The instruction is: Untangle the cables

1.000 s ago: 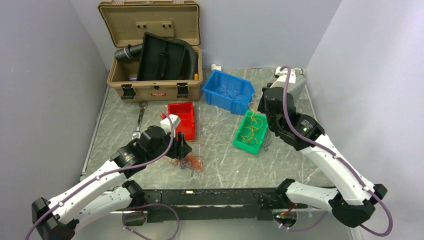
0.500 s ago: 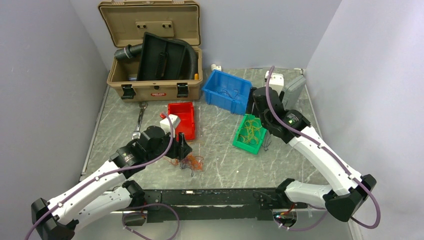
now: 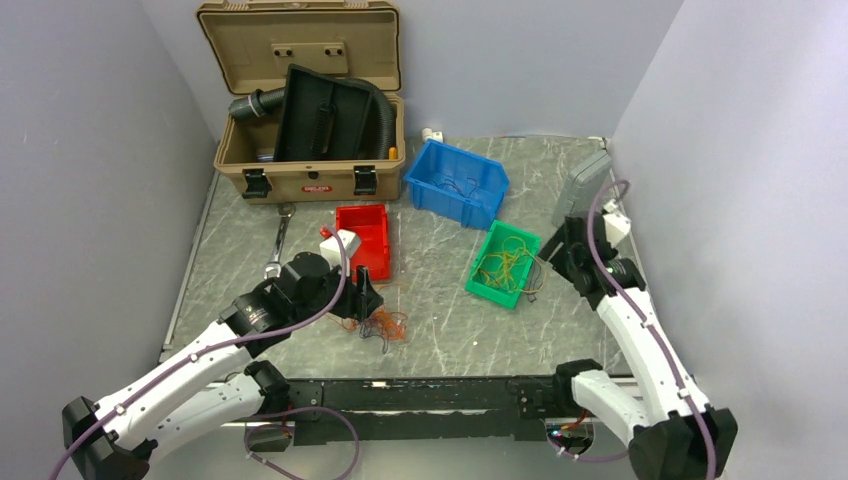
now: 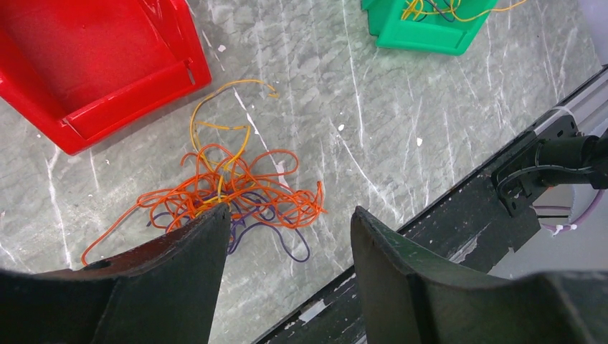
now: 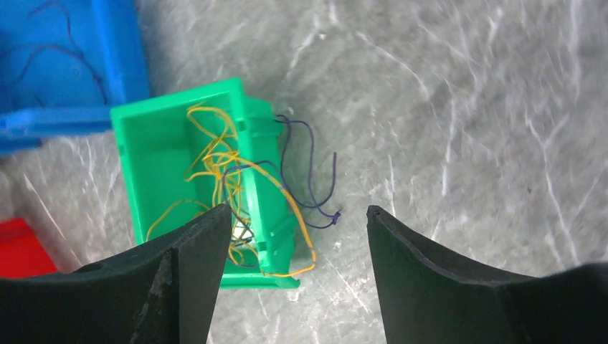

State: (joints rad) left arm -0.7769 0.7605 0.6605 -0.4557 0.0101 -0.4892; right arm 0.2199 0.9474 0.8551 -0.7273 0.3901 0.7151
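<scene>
The surface (image 3: 440,310) carries an open tan toolbox (image 3: 300,178) at its far left corner. The right arm (image 3: 640,330) has come down from beside the blue bin (image 3: 445,205) at the far edge and now reaches to the green bin. Its jaws are spread wide and empty, over the right wall of the green bin (image 3: 487,288). The left arm (image 3: 200,360) has not moved. Its jaws hang wide open, gripping nothing, just over the main knot of cables (image 4: 236,193).

That knot, orange with yellow and dark strands, lies near the near edge, left of centre, just in front of the red bin (image 3: 372,222). Yellow strands (image 5: 215,161) sit in the green bin, and one dark strand (image 5: 315,179) trails over its wall onto the surface.

I judge the right arm is still at work over the green bin. The knot is still tangled, so the next pull should come from there.
</scene>
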